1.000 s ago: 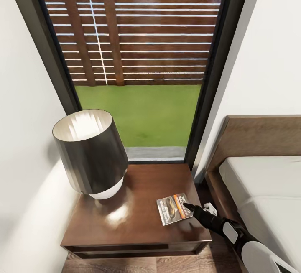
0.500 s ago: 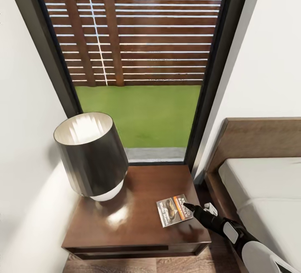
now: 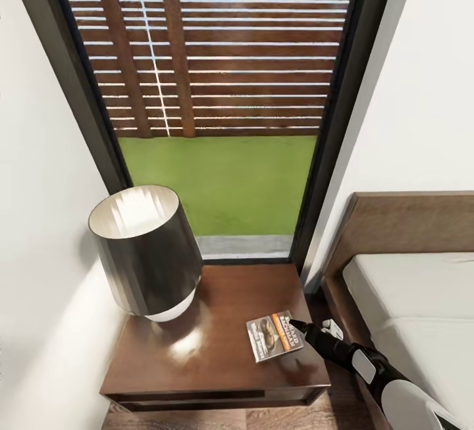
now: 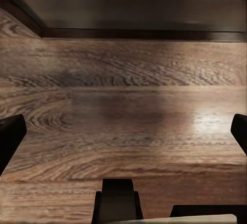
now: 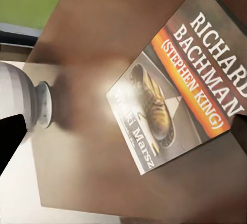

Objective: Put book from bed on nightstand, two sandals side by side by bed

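Observation:
The book (image 3: 273, 336) lies flat on the nightstand (image 3: 217, 364), near its front right corner, with its dark cover and orange picture facing up. My right gripper (image 3: 313, 327) hovers open just at the book's right edge, holding nothing. In the right wrist view the book (image 5: 180, 90) is close up, with one black finger (image 5: 9, 139) at the side. The bed (image 3: 421, 298) stands to the right of the nightstand. In the left wrist view my left gripper (image 4: 123, 134) is open over the wood floor (image 4: 123, 80). The sandals are out of view.
A lamp with a dark shade (image 3: 146, 252) takes up the nightstand's left half. Behind it is a tall black-framed window (image 3: 217, 107), with white walls on both sides. A dark wooden base (image 4: 134, 13) borders the floor in the left wrist view.
The head camera has shifted, so the whole scene sits slightly lower. The book stays flat on the nightstand and my right gripper stays beside its right edge.

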Tool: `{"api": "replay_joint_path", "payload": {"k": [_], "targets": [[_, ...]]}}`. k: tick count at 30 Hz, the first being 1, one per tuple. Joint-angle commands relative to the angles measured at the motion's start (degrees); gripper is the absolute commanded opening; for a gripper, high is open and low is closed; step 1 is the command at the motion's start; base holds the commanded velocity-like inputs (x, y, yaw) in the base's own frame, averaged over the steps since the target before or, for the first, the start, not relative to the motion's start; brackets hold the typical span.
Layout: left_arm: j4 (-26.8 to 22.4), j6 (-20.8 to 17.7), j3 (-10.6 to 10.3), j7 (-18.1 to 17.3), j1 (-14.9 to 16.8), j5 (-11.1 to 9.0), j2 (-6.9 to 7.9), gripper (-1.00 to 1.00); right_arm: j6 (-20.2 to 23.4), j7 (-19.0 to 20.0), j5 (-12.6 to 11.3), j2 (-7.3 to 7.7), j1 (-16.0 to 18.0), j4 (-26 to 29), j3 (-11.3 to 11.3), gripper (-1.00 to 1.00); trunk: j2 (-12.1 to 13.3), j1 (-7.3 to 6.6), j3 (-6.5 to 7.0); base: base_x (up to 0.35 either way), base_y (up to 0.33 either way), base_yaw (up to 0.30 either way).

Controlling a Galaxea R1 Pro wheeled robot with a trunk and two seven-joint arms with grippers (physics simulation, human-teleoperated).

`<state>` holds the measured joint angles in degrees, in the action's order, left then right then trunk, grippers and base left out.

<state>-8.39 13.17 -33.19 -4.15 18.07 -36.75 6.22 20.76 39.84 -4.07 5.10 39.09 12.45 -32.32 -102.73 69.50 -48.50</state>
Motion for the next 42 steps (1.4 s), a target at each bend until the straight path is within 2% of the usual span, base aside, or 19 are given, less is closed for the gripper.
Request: {"api": "replay_joint_path", "payload": {"k": [1, 17, 42], "targets": [[0.0, 0.2, -0.4, -0.2, 0.0, -0.6, 0.02, 1.00, 0.5, 0.1, -0.4, 0.00, 0.0, 0.0, -0.1, 1.00, 0.4, -0.23, 0.14, 0.000, 0.000, 0.000], [0.0, 0.1, -0.4, -0.2, 0.0, -0.6, 0.02, 1.00, -1.5, 2.3, -0.5, -0.09, -0.1, 0.2, 0.0, 1.00, 6.8, -3.75, 3.01, 0.000, 0.000, 0.000], [0.0, 0.1, -0.4, -0.2, 0.0, -0.5, 0.02, 1.00, -3.3, 2.0, -0.9, -0.18, -0.2, 0.3, -0.8, 1.00, 16.8, -9.24, 7.50, 0.000, 0.000, 0.000]]}}
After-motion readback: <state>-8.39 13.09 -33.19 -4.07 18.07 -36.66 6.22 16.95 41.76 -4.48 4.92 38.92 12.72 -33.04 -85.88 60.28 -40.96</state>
